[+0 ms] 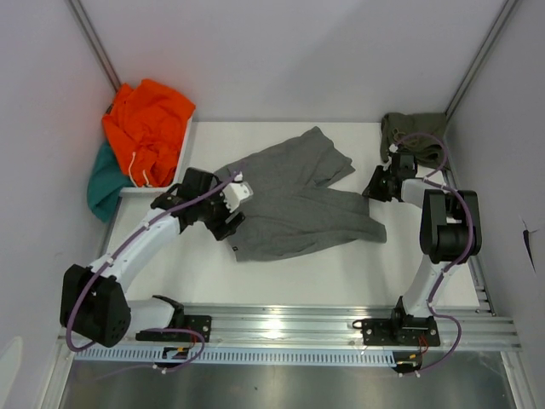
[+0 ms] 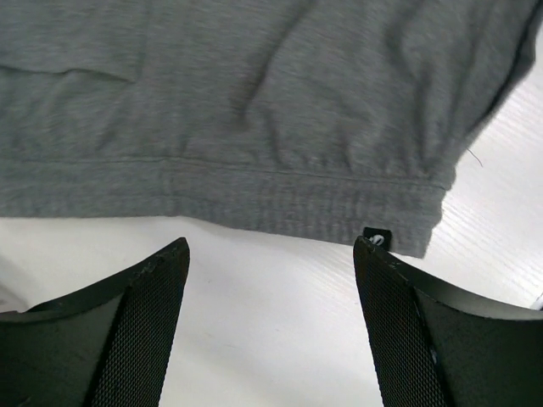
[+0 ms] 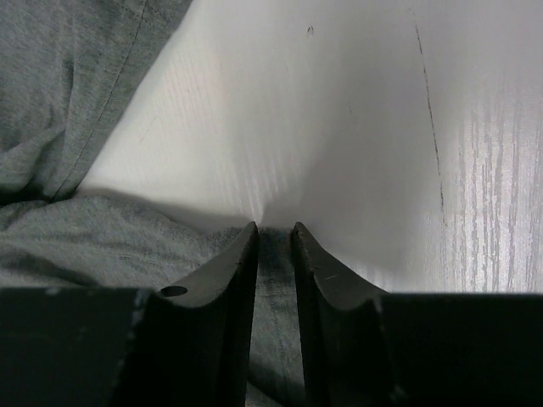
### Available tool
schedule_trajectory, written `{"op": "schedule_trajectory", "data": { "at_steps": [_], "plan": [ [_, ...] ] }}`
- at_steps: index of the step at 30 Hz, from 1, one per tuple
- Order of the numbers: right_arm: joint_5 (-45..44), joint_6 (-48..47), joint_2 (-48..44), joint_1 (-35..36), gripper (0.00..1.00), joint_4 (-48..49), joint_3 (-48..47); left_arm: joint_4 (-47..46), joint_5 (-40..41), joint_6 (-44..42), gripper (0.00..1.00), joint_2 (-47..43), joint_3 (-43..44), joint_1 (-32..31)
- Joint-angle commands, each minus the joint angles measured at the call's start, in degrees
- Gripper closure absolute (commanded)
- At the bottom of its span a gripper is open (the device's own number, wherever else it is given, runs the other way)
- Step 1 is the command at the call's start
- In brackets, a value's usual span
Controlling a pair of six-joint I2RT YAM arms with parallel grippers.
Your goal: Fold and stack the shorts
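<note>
Between right fingers [image 3: 222,314], grey shorts [image 1: 294,209] edge, shadowed

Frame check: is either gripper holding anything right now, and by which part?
The right gripper is part open around, not yet pinching, the grey shorts at a leg edge; the left gripper is open, short of the waistband, holding nothing.

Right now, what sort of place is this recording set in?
Probably a lab robot cell: plain grey panels wall in a white table, and an aluminium rail runs along its near edge.
</note>
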State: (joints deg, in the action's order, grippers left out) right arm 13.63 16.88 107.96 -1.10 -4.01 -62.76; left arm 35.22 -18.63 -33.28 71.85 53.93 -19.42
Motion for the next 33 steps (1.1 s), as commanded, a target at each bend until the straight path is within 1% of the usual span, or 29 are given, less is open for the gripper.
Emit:
{"op": "schedule_trajectory", "data": {
  "at_steps": [1, 6, 8, 10, 11, 13, 14, 16, 21, 25, 30, 31, 33],
  "plan": [
    [1.0, -1.1, 0.8, 0.4, 0.72, -1.5, -2.9, -0.2, 0.6, -5.5, 0.20, -1.6, -2.1, -2.7],
    [0.9, -2.2, 0.8, 0.6, 0.72, -2.8, -2.8, 3.2, 1.8, -8.8, 0.19, -3.8, -6.0, -6.2],
    [1.1, -2.3, 0.8, 0.5, 0.72, -2.8, -2.8, 3.9, -0.1, -9.6, 0.19, -5.7, -6.9, -7.3],
    [1.3, -2.3, 1.0, 0.6, 0.72, -2.9, -2.8, 4.5, -1.7, -10.7, 0.16, -7.5, -8.5, -8.2],
    [1.5, -2.3, 0.8, 0.6, 0.72, -2.9, -2.9, 4.3, -3.2, -11.2, 0.15, -9.9, -8.9, -9.4],
    [1.8, -2.4, 0.8, 0.6, 0.71, -3.0, -2.9, 3.0, -4.2, -11.7, 0.13, -12.1, -11.0, -11.6],
    [2.0, -2.4, 0.8, 0.6, 0.71, -3.3, -2.9, 2.9, -3.3, -11.8, 0.12, -12.9, -11.2, -12.6],
    [2.2, -2.6, 0.6, 0.6, 0.70, -3.5, -2.8, 2.4, -1.4, -10.7, 0.12, -11.9, -11.2, -15.1],
    [2.4, -2.7, -0.1, 0.7, 0.70, -4.2, -2.6, 1.7, 1.4, -8.0, 0.14, -6.0, -10.0, -17.7],
    [2.7, -2.9, -0.5, 0.6, 0.71, -4.2, -2.5, -1.3, 4.9, -6.0, 0.17, -2.3, -10.7, -20.0],
    [3.3, -3.0, 0.2, 0.7, 0.75, -4.4, -2.8, -5.1, 5.8, -3.0, 0.23, 0.9, -10.1, -20.2],
    [3.5, -3.0, 0.3, 0.6, 0.77, -4.4, -3.0, -5.3, 5.8, -2.6, 0.26, 1.7, -9.6, -20.6],
    [3.9, -3.1, 0.5, 0.6, 0.78, -4.5, -3.0, -6.0, 6.2, -1.6, 0.31, 4.2, -9.2, -21.3]
  ]
}}
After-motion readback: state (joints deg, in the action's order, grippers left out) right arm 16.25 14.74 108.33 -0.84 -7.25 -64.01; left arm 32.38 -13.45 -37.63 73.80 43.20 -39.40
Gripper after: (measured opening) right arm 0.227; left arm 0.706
